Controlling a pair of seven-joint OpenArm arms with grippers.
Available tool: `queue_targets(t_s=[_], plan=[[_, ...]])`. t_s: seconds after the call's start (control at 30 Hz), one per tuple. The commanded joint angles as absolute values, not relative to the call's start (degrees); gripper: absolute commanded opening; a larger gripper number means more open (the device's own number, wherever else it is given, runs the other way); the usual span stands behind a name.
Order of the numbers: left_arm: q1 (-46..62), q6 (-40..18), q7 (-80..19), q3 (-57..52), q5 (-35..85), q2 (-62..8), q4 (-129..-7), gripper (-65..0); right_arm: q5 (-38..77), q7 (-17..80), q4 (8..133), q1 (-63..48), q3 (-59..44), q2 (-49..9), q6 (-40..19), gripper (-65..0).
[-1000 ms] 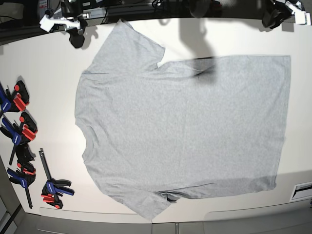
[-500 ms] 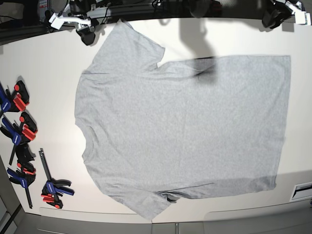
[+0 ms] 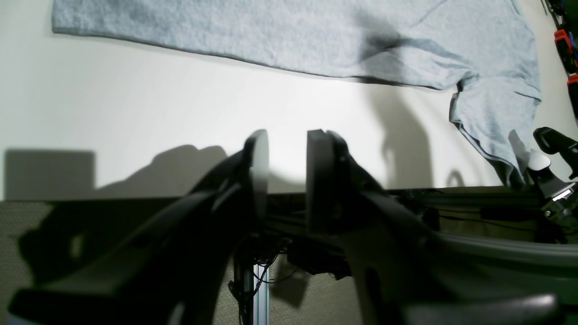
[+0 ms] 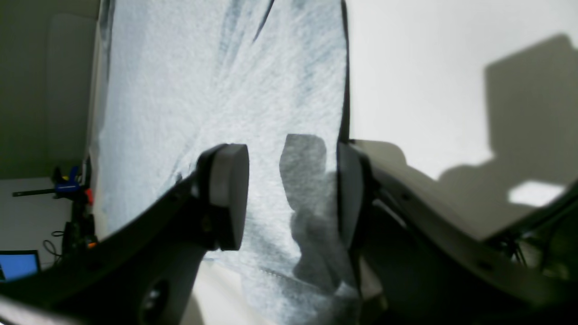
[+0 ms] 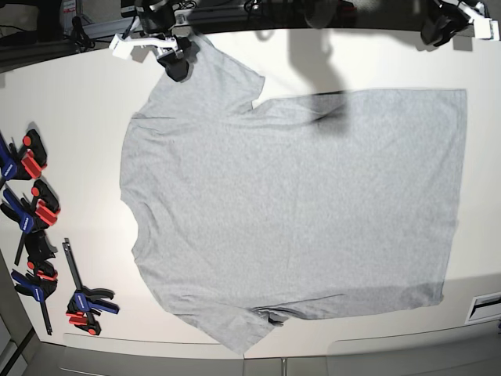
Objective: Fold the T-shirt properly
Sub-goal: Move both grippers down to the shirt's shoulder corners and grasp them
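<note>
- White and evenly lit, the surface (image 5: 70,94) carries the T-shirt (image 5: 290,204) spread flat and plain side up, collar toward the clamps, hem toward the opposite edge, both sleeves out.
- Just changed: the right hand (image 5: 178,61) has travelled along the far edge of the surface from beside the sleeve to over the far sleeve's tip, and its pads went from pressed together to spread.
- Meaning, as a judgement: no fold is made yet; this looks like the approach to pinch the far sleeve for a first fold inward. The shirt itself has not shifted.
- The left hand (image 3: 286,180) sits parked at the far edge, well apart from the cloth. Its pads stand a little apart, with nothing between them.
- Right wrist view only: grey fabric fills the gap between the spread pads (image 4: 230,194), with the sleeve's edge running close by one pad. Whether a pad touches the cloth cannot be told from it.
- Left wrist view only: the shirt's long far edge lies flat on the surface, and the far sleeve's hem lies close to the right hand.
- Base view only: the whole outline, a small tuck at the near sleeve (image 5: 266,317), and the red-and-blue clamps (image 5: 35,219) lined up beside the collar, clear of the cloth.
</note>
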State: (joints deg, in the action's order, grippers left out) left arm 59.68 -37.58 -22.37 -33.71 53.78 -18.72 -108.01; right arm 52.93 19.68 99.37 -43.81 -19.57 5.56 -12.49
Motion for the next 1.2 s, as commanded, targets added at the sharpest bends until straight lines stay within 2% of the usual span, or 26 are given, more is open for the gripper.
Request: queue_targets(t_s=[0.0, 0.17, 0.23, 0.3, 0.43, 0.63, 0.77, 0.9, 1.0, 1.17], plan=[[60.6, -38.2, -21.0, -34.1, 54.7, -19.1, -108.7, -51.8, 52.4, 20.5, 98.9, -44.4, -19.5, 5.4, -11.6, -35.7], [59.7, -38.2, -21.0, -34.2, 54.7, -19.1, -108.7, -51.8, 52.7, 20.6, 96.5, -43.7, -19.5, 5.4, -13.7, -36.7], [58.9, -38.2, -21.0, -34.2, 54.7, -19.1, -108.7, -51.8, 52.6, 20.6, 96.3, -43.5, -19.5, 5.4, -14.4, -39.9], [58.4, -38.2, -21.0, -34.2, 54.7, -19.1, -108.7, -51.8, 52.6, 20.6, 96.3, -43.5, -19.5, 5.4, -15.0, -46.8], [57.6, -38.2, -21.0, -34.2, 54.1, -19.1, -108.7, -51.8, 52.4, 21.3, 96.3, -43.5, -19.5, 5.4, -15.0, -65.0], [54.1, -37.4, -21.7, -34.2, 49.4, -19.4, -108.7, -46.8, 51.0, 22.5, 96.3, -43.5, -19.5, 5.4, -15.0, -65.0], [50.2, -28.7, -24.2, -34.2, 48.9, -21.4, -108.7, -46.8, 49.8, 22.5, 96.3, -43.5, -19.5, 5.4, -15.0, -65.0], [44.8, -25.2, -27.9, -34.2, 48.9, -24.3, -107.3, -46.8, 49.8, 22.5, 96.3, -43.5, -19.5, 5.4, -15.1, -65.0], [40.7, -22.6, -29.6, -34.2, 49.1, -26.2, -103.4, -45.1, 49.8, 22.5, 96.3, -43.5, -19.5, 5.4, -15.2, -65.0], [35.0, -22.2, -30.1, -34.2, 49.7, -28.6, -91.0, -44.3, 49.8, 22.6, 96.3, -43.5, -19.5, 5.4, -15.2, -65.0]])
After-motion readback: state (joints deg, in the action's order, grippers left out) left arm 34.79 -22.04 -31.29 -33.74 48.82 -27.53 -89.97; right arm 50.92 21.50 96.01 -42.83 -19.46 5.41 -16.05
